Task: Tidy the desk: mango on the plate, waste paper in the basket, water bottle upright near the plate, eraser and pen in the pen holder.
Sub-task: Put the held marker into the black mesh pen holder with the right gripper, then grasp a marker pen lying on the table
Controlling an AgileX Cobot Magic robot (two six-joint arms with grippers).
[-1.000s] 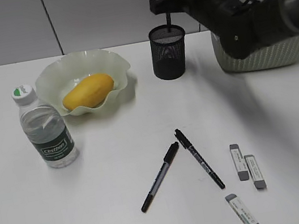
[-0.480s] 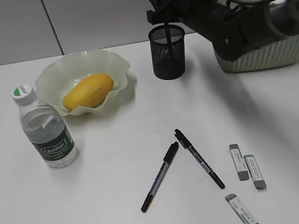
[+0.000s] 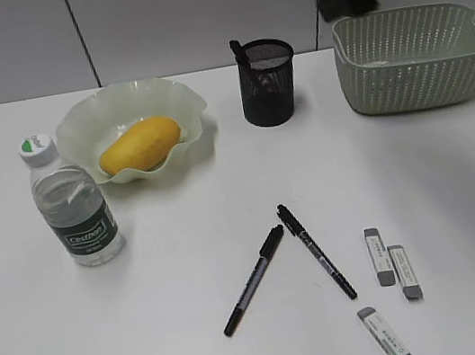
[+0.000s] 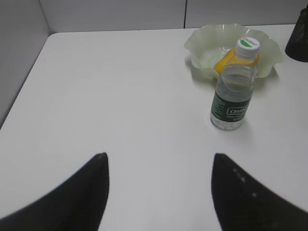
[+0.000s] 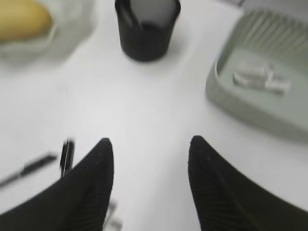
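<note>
Mango [image 3: 140, 144] lying in the pale green plate [image 3: 183, 95] at upper left of the exterior frame, water bottle [image 3: 70, 203] upright just beside the plate, lower left of it. Black mesh pen holder [image 3: 267, 83] at upper centre with one pen [image 3: 238, 51] standing inside, tip leaning over the left rim. Sage green basket [image 3: 413, 57] at upper right; waste paper [image 5: 260, 78] visible inside it as a blurred pale wad in the right wrist view. Two more pens [image 3: 255, 279] [image 3: 316, 251] lying loose on the worktop [image 3: 189, 268] at lower centre, caps nearly meeting in a V; three erasers [image 3: 378, 256] [image 3: 405, 271] [image 3: 385, 336] to their right, two side by side, one lower. Right gripper [image 5: 150, 149] with jaws apart and holding nothing, hovering high above the left end of the basket; a dark blur at top right of the exterior frame. Left gripper [image 4: 160, 161] with jaws spread wide and nothing between them, above bare worktop, well apart from the bottle.
</note>
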